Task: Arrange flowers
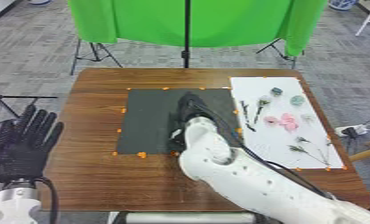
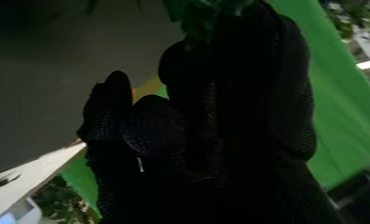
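My right hand [image 1: 190, 102] is over the dark mat [image 1: 146, 117] in the head view. In the right wrist view, green leaves [image 2: 204, 20] are at the fingertips of this hand [image 2: 190, 135], which pinches them. A white sheet [image 1: 257, 85] on the table's right side holds a pink flower [image 1: 288, 121], a smaller pink bloom [image 1: 271, 120], a pale green flower [image 1: 297, 100], a blue one [image 1: 276, 91], a dark stem [image 1: 245, 112] and a green sprig [image 1: 298, 149]. My left hand [image 1: 21, 145] is beside the table's left edge, fingers straight.
Orange markers [image 1: 141, 155] line the dark mat and the white sheet on the brown table [image 1: 88, 170]. My right forearm crosses the table's front right part and the sheet's lower left corner. A green cloth [image 1: 146, 25] hangs on a stand behind the table.
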